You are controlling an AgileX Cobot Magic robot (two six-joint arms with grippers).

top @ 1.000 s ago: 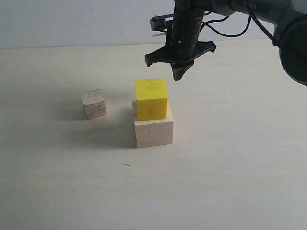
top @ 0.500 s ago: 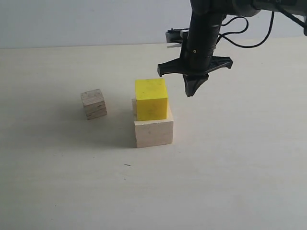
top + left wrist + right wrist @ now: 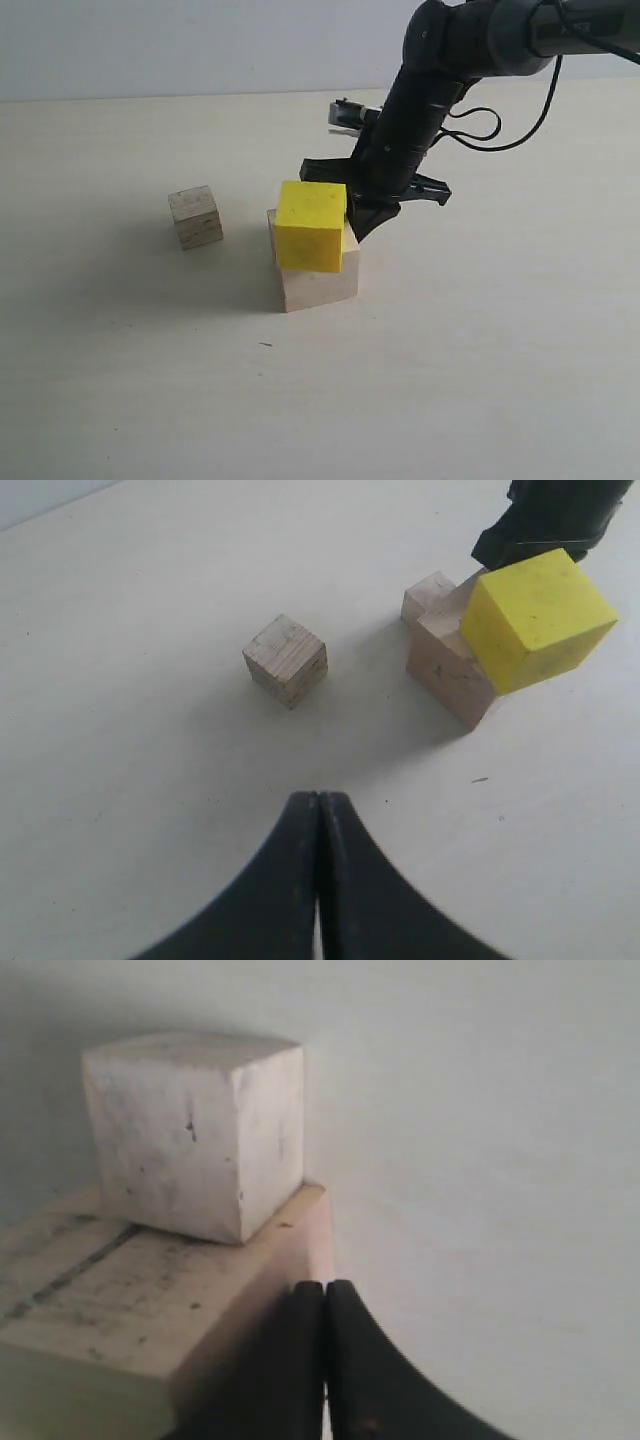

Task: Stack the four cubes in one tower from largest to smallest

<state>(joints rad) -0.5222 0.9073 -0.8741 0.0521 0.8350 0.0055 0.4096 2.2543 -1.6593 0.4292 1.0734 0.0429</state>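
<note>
The bright yellow cube (image 3: 308,226) (image 3: 535,615) sits skewed on the large pale wood cube (image 3: 318,282) (image 3: 450,670) (image 3: 110,1300), overhanging its left front. My right gripper (image 3: 358,232) (image 3: 323,1285) is shut and empty, its tip low against the yellow cube's right side, over the pale cube's edge. The layered plywood cube (image 3: 195,216) (image 3: 286,660) stands alone to the left. The smallest tan cube (image 3: 428,596) (image 3: 195,1130) stands on the table right behind the pale cube. My left gripper (image 3: 317,798) hangs shut and empty above bare table.
The pale table (image 3: 480,350) stretches around the blocks, with a light wall (image 3: 150,45) behind its far edge. The right arm (image 3: 470,45) and its cables lean in from the upper right, above the stack.
The right gripper came down and left to the stack. The yellow cube slid toward the front and turned on the pale cube, which also turned a little. The plywood cube stayed put.
</note>
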